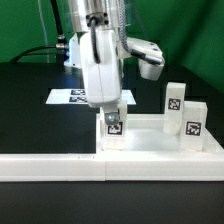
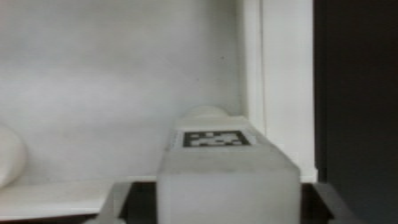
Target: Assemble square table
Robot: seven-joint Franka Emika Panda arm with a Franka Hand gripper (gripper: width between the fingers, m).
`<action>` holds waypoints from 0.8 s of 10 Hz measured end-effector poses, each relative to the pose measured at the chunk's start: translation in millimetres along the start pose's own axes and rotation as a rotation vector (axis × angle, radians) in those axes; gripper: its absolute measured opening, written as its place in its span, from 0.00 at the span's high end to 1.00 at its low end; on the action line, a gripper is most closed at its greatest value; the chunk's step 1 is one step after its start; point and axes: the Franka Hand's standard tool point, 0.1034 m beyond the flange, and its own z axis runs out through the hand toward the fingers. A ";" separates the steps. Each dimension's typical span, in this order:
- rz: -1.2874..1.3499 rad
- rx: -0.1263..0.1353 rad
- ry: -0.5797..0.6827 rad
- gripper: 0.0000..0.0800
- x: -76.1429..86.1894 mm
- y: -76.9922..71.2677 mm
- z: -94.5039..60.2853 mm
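The white square table top [image 1: 150, 141] lies flat behind the fence, with its raised rim showing. My gripper [image 1: 112, 113] is shut on a white tagged leg [image 1: 114, 130] and holds it upright at the top's corner on the exterior view's left. Two other tagged legs [image 1: 174, 103] [image 1: 193, 122] stand upright on the top at the exterior view's right. In the wrist view the held leg [image 2: 222, 165] fills the space between my fingers [image 2: 118, 200], over the top's inner surface [image 2: 107, 90] beside its rim [image 2: 254, 60]. The leg's lower end is hidden.
The long white fence [image 1: 55, 166] runs along the front of the table top. The marker board [image 1: 68, 97] lies on the black table behind my gripper. A rounded white shape [image 2: 7, 155] shows at the edge of the wrist view.
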 end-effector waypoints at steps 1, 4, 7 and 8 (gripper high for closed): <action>-0.049 0.006 0.004 0.61 -0.9 -0.8 0.5; -0.466 0.026 0.028 0.24 -12.5 -2.9 3.9; -0.650 0.023 0.033 0.19 -9.7 -2.9 3.9; -0.809 0.017 0.040 0.19 -6.4 -3.2 3.3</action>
